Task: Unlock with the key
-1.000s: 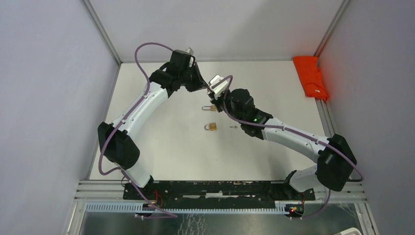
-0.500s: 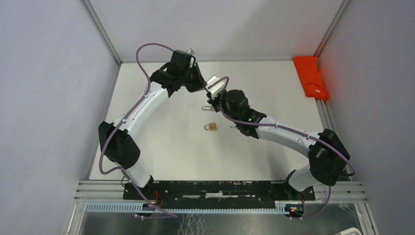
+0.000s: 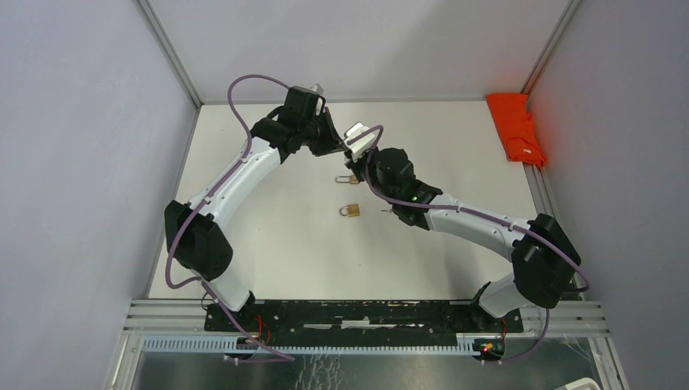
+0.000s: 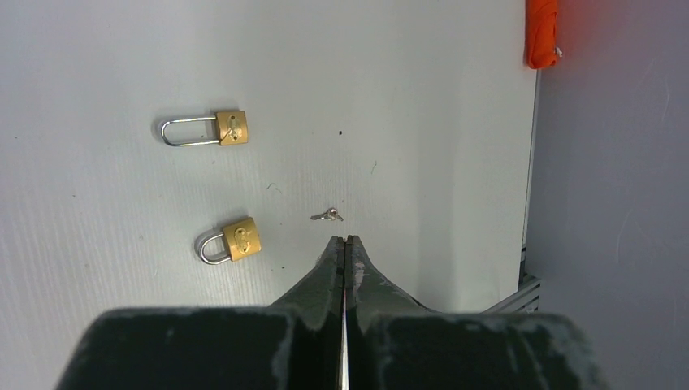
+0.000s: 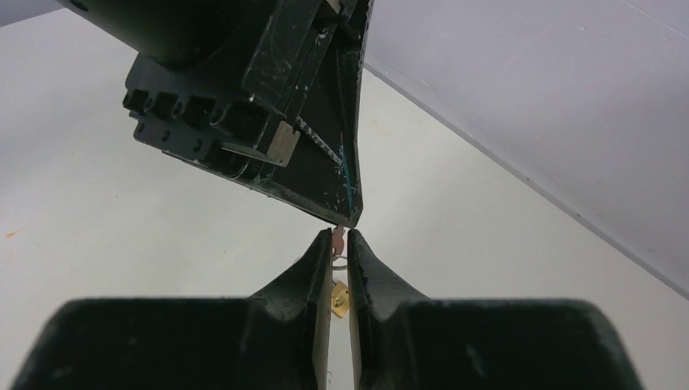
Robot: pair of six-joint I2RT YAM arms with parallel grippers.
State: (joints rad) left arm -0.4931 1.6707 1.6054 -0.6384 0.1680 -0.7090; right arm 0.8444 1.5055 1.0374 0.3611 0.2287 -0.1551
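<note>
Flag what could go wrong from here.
1. Left claw and right claw nearly touch tip to tip in mid-air; slight misalignment could knock them together.
2. The small pinkish piece sits only at the left claw's very tips and could slip out and drop.

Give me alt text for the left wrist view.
The shut left end effector points over a white table holding a long-shackled brass padlock, a shorter-shackled one and a small key just beyond its tips; an orange object lies top right.

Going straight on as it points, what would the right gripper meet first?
The left gripper: its closed fingers' tip sits right ahead of the right gripper, seemingly almost touching.
</note>
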